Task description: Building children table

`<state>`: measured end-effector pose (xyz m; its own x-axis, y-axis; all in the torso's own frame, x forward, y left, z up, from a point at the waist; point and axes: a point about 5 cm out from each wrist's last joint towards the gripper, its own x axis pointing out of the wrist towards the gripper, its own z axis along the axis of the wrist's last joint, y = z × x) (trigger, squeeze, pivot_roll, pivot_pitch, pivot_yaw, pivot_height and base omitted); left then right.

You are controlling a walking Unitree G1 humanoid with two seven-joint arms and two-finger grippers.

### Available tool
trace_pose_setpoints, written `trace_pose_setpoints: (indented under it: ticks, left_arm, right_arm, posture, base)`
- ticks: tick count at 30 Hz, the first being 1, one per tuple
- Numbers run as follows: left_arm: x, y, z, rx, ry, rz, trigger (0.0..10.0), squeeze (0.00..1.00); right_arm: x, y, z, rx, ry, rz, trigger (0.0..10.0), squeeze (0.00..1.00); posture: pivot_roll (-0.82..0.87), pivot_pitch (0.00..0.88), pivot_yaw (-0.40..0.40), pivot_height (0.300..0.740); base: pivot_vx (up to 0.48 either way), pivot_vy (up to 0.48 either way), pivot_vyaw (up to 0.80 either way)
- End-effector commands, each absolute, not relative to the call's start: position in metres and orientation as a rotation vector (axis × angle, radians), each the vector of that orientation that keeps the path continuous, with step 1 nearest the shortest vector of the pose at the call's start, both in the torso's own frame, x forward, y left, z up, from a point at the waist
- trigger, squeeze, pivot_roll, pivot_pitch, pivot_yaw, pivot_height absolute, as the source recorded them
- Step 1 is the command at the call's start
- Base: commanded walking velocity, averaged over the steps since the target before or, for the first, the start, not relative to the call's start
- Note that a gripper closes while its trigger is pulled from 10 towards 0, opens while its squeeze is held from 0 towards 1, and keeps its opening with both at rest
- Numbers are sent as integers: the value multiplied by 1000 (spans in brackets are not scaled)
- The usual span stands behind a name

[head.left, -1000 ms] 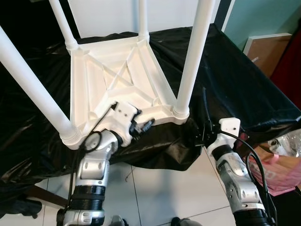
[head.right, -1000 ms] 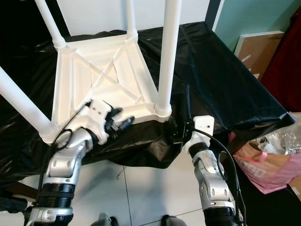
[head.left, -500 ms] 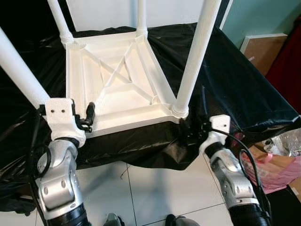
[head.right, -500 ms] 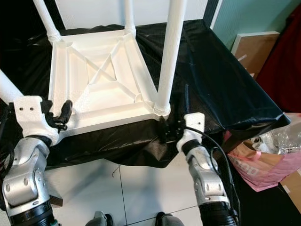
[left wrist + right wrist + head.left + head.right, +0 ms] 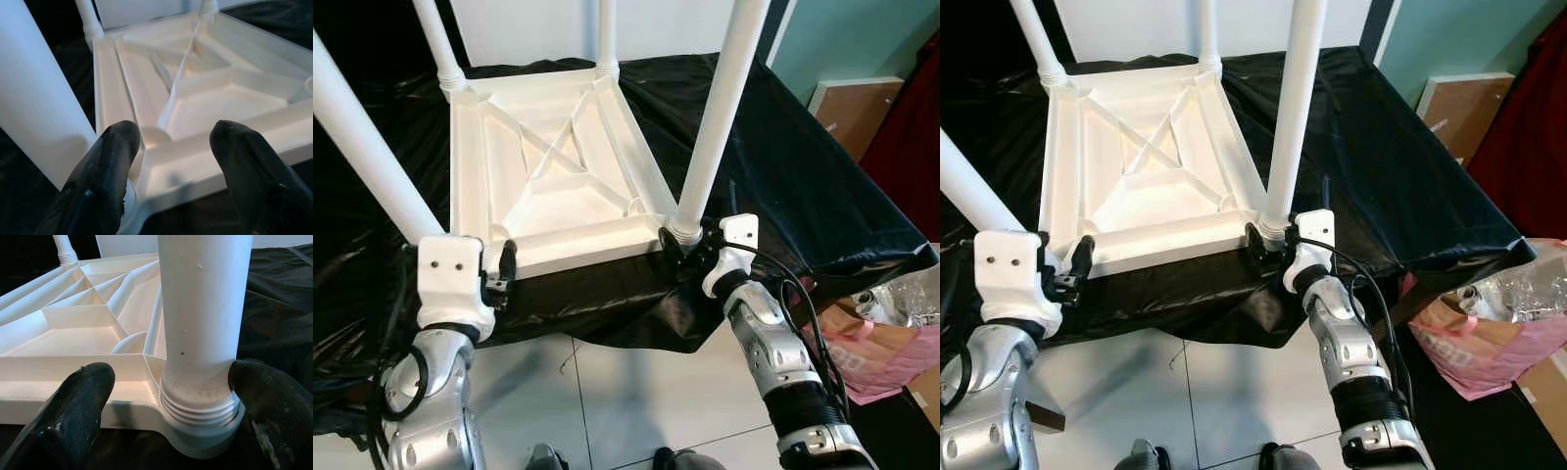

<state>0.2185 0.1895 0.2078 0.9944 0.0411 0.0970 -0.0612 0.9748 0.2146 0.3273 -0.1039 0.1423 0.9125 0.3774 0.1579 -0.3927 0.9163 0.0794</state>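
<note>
Risking a slip: right gripper (image 5: 161, 431), fingers spread and bracketing the near-right leg (image 5: 713, 127) at its threaded socket without clamping, is likely loosening or tilting it if twisted off-axis. Left gripper (image 5: 171, 147), fingers apart and empty, is hovering at the near-left corner. Table (image 5: 553, 171), white ribbed plastic, is lying upside down at frame centre on black sheeting (image 5: 822, 176), legs pointing up.

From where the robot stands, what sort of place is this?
Probably a room in a home, used as a makeshift assembly spot: an upturned white plastic table lies on a black plastic sheet, over a tiled floor, with a pink bag and cardboard nearby.
</note>
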Motion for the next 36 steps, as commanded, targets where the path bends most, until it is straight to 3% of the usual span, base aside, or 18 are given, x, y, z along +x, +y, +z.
trace_pose_setpoints:
  ticks: [1, 9, 13, 23, 31, 36]
  left_arm:
    - [210, 190, 209, 116, -137, 330, 10000, 0]
    - [195, 201, 210, 212, -133, 495, 10000, 0]
    - [179, 223, 216, 283, -144, 679, 10000, 0]
    - [172, 240, 217, 303, -116, 814, 10000, 0]
    - [189, 272, 226, 340, -134, 932, 10000, 0]
    - [214, 304, 226, 304, -151, 997, 10000, 0]
  right_arm:
    - [329, -94, 145, 103, -157, 444, 10000, 0]
    - [335, -87, 149, 110, -171, 460, 10000, 0]
    - [338, -82, 149, 112, -177, 480, 10000, 0]
    - [343, -80, 150, 119, -180, 474, 10000, 0]
    - [348, -82, 150, 122, -184, 455, 10000, 0]
    - [347, -84, 151, 127, -194, 436, 10000, 0]
  posture:
    - [139, 94, -79, 740]
    - [156, 94, -89, 740]
    - [165, 94, -95, 740]
    - [164, 102, -86, 740]
    - [157, 99, -74, 740]
    - [134, 95, -66, 740]
  base:
    - [0, 0, 0]
    - [0, 0, 0]
    - [0, 0, 0]
    - [0, 0, 0]
    - [0, 0, 0]
    - [0, 0, 0]
